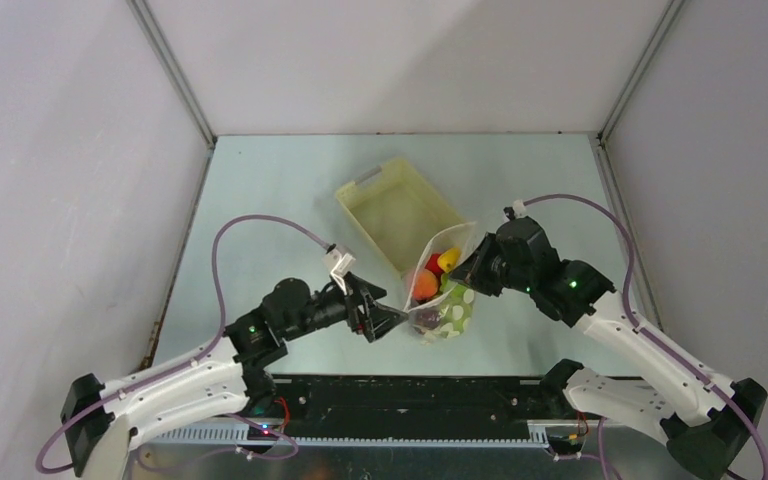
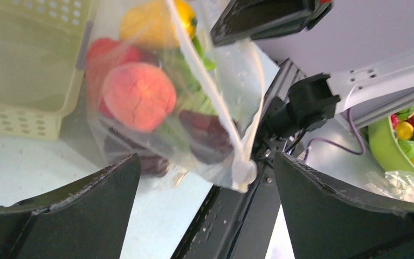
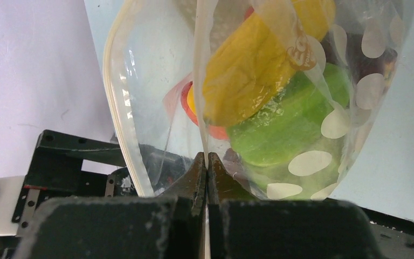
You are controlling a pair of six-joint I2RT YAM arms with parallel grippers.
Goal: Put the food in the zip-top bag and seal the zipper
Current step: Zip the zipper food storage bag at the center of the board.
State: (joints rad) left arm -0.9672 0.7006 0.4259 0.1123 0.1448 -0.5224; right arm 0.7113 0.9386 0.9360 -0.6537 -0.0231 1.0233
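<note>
1. From above, a clear dotted zip-top bag point(image 1: 455, 310) sits near the middle of a pale table point(image 1: 260, 200). It lies just at 5 o'clock from a pale yellow slotted basket point(image 1: 368, 177).
2. The food point(image 1: 430, 283) is inside the bag. A peach point(image 2: 139, 96), a yellow pepper point(image 3: 253, 65), a green round piece point(image 3: 285, 124) and a dark red apple point(image 2: 210, 135) show through the plastic.
3. The right gripper point(image 3: 206, 159) meets the bag from 2 o'clock. Its jaws are pressed together, with the plastic at the bag's mouth pinched between them.
4. The left gripper point(image 2: 205, 162) points at the bag from 8 o'clock. Its jaws stand wide apart, and a corner of the bag hangs between them, not gripped.
5. The zipper point(image 2: 215, 102) runs as a pale strip along the mouth edge. In the right wrist view the two sides of the mouth stand apart, unsealed.
</note>
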